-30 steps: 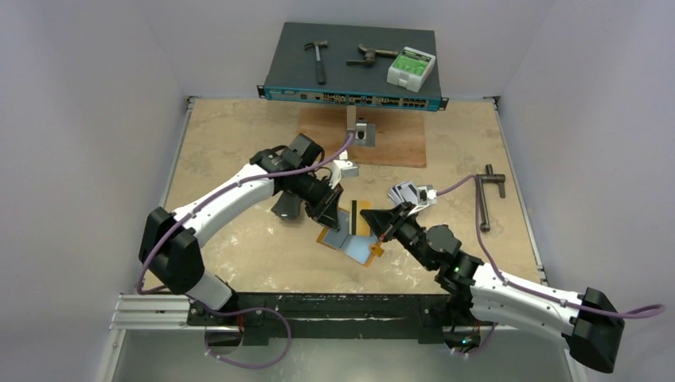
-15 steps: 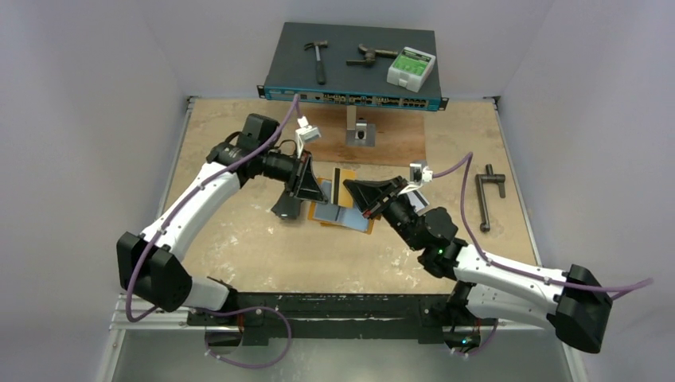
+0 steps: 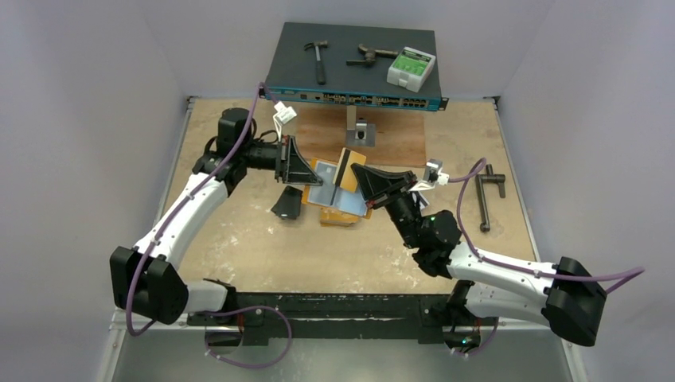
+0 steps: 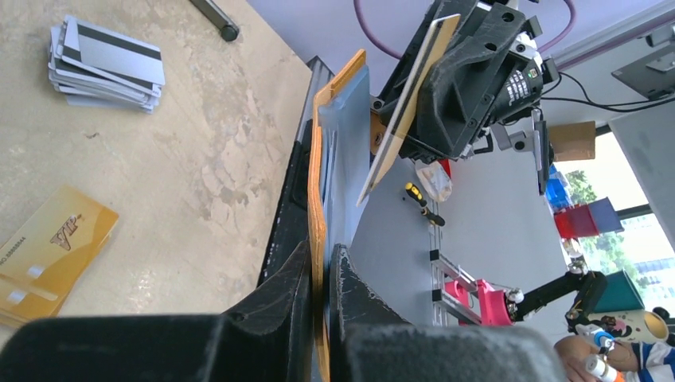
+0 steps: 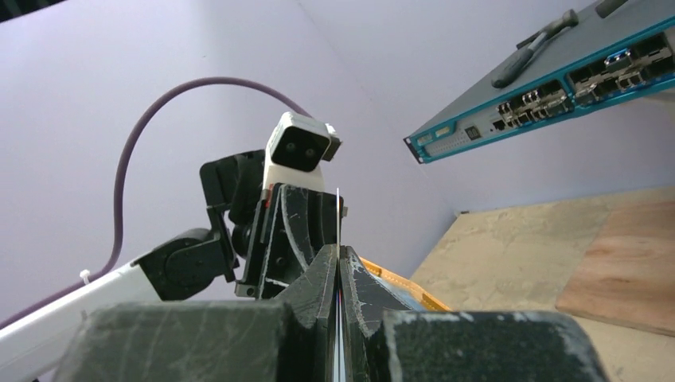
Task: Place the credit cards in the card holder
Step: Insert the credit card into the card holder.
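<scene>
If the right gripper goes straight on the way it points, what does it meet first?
Probably the open card holder in the left gripper; the card in the right gripper would touch it first, though depth is unclear.

raised off the table and carried toward the far edge: card holder (image 3: pixel 328 181) in left gripper (image 3: pixel 312 181). swung up alongside its open sleeves: right gripper (image 3: pixel 355 175) with pinched credit card (image 3: pixel 345 164).
</scene>
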`<control>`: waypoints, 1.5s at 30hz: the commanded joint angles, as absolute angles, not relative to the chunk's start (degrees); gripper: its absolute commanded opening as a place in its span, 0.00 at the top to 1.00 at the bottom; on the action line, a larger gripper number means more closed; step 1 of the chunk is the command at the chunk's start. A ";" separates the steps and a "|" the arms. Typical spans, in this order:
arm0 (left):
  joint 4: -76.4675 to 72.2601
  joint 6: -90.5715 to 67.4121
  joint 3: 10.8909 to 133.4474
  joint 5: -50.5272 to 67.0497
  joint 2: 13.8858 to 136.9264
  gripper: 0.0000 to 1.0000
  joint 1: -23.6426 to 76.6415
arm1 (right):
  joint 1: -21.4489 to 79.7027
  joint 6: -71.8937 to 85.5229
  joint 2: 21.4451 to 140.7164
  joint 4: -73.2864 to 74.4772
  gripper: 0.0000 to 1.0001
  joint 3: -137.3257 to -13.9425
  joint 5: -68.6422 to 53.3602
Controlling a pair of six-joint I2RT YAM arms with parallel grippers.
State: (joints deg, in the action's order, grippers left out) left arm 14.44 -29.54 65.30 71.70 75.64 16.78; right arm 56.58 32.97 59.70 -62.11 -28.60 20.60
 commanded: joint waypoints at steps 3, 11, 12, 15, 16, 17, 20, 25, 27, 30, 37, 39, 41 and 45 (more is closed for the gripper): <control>6.08 -35.73 65.26 71.89 73.13 1.00 15.27 | 56.78 33.35 60.18 -66.22 1.00 -29.72 25.92; 5.92 -35.87 64.31 69.83 71.32 1.00 13.95 | 56.78 34.06 58.55 -62.49 1.00 -29.52 29.02; 5.92 -35.67 64.18 69.87 71.14 1.00 13.89 | 56.76 34.32 58.57 -61.82 1.00 -29.86 28.97; 6.62 -35.01 63.80 69.52 70.71 1.00 13.80 | 56.78 35.05 60.17 -61.02 1.00 -31.46 27.31; 6.51 -34.98 63.66 69.47 70.60 1.00 13.80 | 56.87 35.61 60.84 -61.15 1.00 -31.88 27.00; 6.55 -35.00 63.52 69.32 70.44 1.00 13.78 | 56.99 36.13 61.62 -61.86 1.00 -32.06 26.80; 6.63 -35.03 63.22 69.14 70.19 1.00 13.73 | 57.28 37.89 64.02 -64.68 1.00 -32.28 26.13; 6.55 -34.96 62.74 68.91 69.76 1.00 13.63 | 57.47 41.49 66.74 -68.65 1.00 -31.52 25.47; 6.55 -34.98 62.47 68.66 69.49 1.00 13.54 | 57.48 42.37 67.21 -69.40 1.00 -31.18 25.24; 6.50 -35.23 62.03 67.87 69.30 1.00 13.01 | 57.41 43.12 66.98 -70.54 1.00 -30.40 26.08; 3.10 -39.23 60.84 66.92 69.00 1.00 11.88 | 57.48 43.64 67.50 -71.60 1.00 -30.31 27.16; 1.83 -40.77 60.53 66.93 68.94 1.00 11.74 | 57.77 43.40 68.87 -72.13 1.00 -30.70 27.58; -0.06 -42.50 59.92 67.05 68.62 1.00 11.54 | 57.99 43.52 70.30 -72.82 1.00 -30.94 28.42; -1.77 -44.00 59.41 67.14 67.90 1.00 11.35 | 58.09 44.71 73.65 -77.85 1.00 -31.08 29.59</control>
State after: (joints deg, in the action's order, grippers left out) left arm 3.64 -40.45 59.66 67.02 70.41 11.99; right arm 57.65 42.94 71.31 -71.46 -30.13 27.29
